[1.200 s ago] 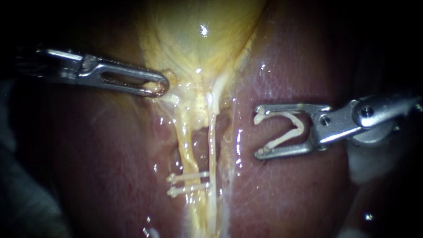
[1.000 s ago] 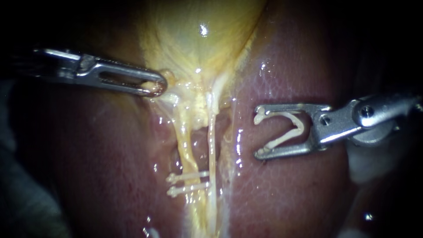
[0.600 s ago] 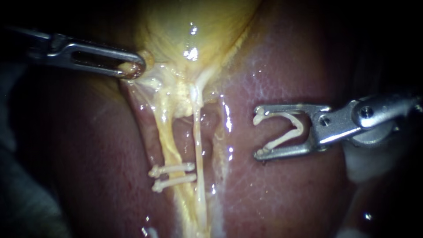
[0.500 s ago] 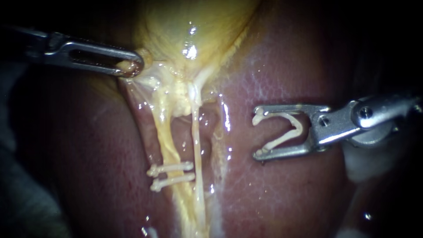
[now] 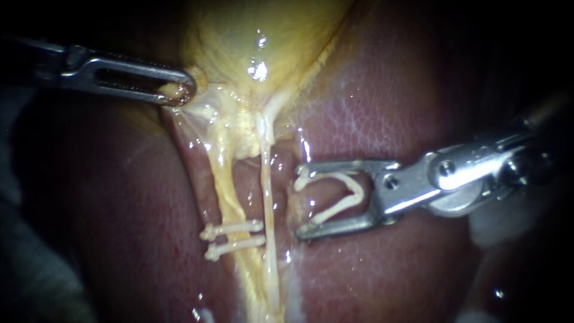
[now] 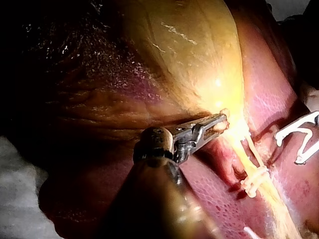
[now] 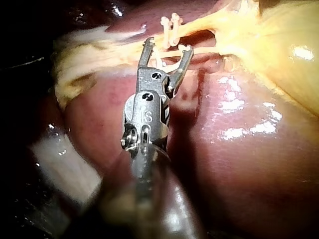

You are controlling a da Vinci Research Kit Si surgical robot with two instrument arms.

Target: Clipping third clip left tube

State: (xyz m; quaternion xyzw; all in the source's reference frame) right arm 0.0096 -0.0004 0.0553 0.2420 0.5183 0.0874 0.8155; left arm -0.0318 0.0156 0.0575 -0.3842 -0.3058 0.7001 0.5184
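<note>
left instrument (image 5: 178, 91): end effector clamped together on a nub of yellow tissue at the neck of the gallbladder (image 5: 263, 36), out to the side. my read: that traction is there to fan out the two tubes and lift them off the liver (image 5: 382, 107) so there's a window between them

left tube (image 5: 224, 185) = the thicker yellow one. upper clip (image 5: 233, 228) and lower clip (image 5: 236, 245) already sit across it, one just beside the other. bare run of tube above them up to the neck, so that's likely where no. 3 belongs

right instrument (image 5: 302, 202): end effector stands wide apart, both halves seating the open clip (image 5: 359, 190) between them, nothing else inside. mouth faces the tubes, tips just beside the thin right tube (image 5: 266, 191), on the far side from the left tube. not around the left tube yet. it sits level with the bare stretch, above the two set clips, which looks like a deliberate line-up

hard to tell:
- depth: endoscope view can't show if the clip tips ride above the right tube or touch the tissue
- right wrist view: clip tips overlap the tubes and set clips, can't tell in front of or around
- how much tissue the left end effector has bitten; only the nub shows
- both shafts run off into dark, tubes cut off at the lower edge
- pale patch under the right instrument's wrist: can't identify
</note>
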